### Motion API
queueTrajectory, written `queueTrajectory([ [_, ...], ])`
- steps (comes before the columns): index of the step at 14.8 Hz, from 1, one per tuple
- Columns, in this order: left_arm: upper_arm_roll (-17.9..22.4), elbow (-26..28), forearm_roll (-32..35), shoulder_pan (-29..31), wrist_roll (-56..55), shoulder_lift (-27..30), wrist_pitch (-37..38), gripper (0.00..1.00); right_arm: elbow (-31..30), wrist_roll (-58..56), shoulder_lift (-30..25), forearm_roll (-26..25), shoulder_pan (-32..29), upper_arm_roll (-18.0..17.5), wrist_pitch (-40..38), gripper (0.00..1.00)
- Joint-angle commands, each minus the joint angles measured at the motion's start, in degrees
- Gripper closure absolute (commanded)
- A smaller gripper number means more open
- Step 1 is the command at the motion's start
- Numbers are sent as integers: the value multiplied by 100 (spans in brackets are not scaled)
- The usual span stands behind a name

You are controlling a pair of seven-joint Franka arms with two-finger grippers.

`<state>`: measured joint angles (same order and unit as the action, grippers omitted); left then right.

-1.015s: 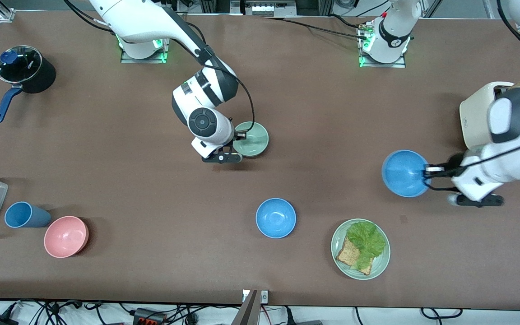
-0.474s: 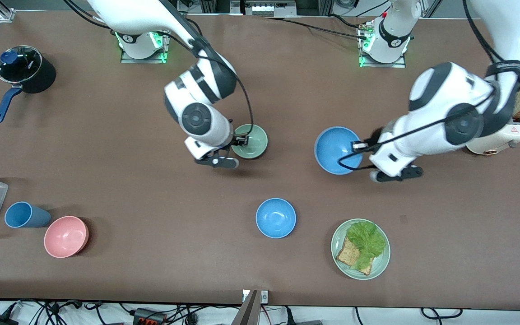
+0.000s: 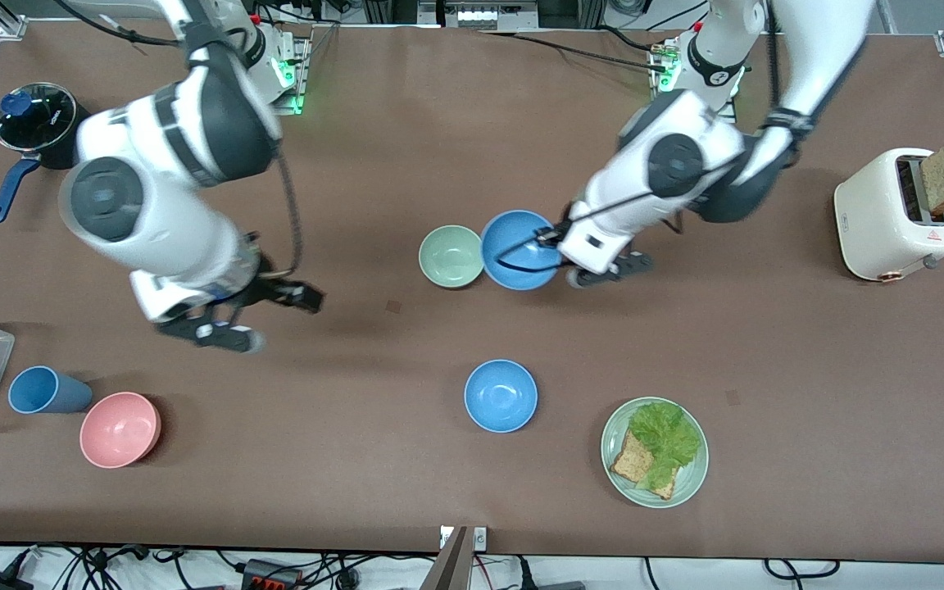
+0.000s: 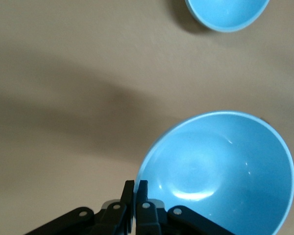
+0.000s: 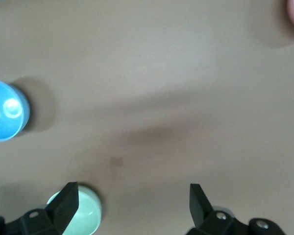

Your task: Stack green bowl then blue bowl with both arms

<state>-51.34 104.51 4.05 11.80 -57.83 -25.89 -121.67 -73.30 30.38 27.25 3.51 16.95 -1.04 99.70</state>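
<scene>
1. Blue plastic comes first: a spare blue bowl sits in the lower middle of the frame, on the worktop. It is well apart from the stacking spot. I judge it at risk only if an arm swings low on its way out.
2. The right hand hangs over bare worktop at mid-height, toward the right arm's end. Its fingers are spread wide and hold nothing. A sweep toward the centre could clip the green bowl.
3. The green bowl stands upright and empty on the worktop at the frame's centre.
4. Just beside it, the left hand is pinched narrow on one rim of the carried blue bowl. That bowl's edge overlaps the green bowl's rim but is not centred over it.
   - Letting go here would likely land rim on rim, tipping the blue bowl or shoving the green one aside.
   - The single-edge pinch may also let the bowl swivel.
</scene>
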Motion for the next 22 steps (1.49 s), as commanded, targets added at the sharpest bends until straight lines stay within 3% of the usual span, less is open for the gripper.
queueTrajectory([
  [1, 10, 43, 595, -430, -832, -223, -391, 100, 52, -549, -132, -34, -621, -54, -82, 0],
  [7, 124, -62, 1827, -1029, -1853, -908, -814, 100, 52, -1306, -167, -61, -1219, -2, -257, 0],
  [9, 220, -263, 1907, -1179, -1916, -1102, -823, 100, 61, -1839, -525, -43, -1562, -10, -337, 0],
  [13, 589, -528, 1907, -1767, -1986, -1252, -823, 100, 61, -2816, -905, -17, -1616, 709, -749, 0],
  [18, 1064, -598, 1916, -2304, -2004, -1304, -841, 100, -140, -2889, -1371, -25, -2073, 465, -688, 0],
  [19, 1064, -607, 1898, -2305, -2004, -1305, -832, 91, -211, -2889, -1433, -60, -2047, 464, -697, 0],
  [20, 1047, -642, 1829, -2218, -2021, -1278, -823, 69, -299, -2889, -1511, -69, -2029, 464, -706, 0],
  [22, 803, -799, 1531, -1876, -1995, -1103, -369, 57, -570, -2923, -1678, -87, -2038, 464, -706, 0],
])
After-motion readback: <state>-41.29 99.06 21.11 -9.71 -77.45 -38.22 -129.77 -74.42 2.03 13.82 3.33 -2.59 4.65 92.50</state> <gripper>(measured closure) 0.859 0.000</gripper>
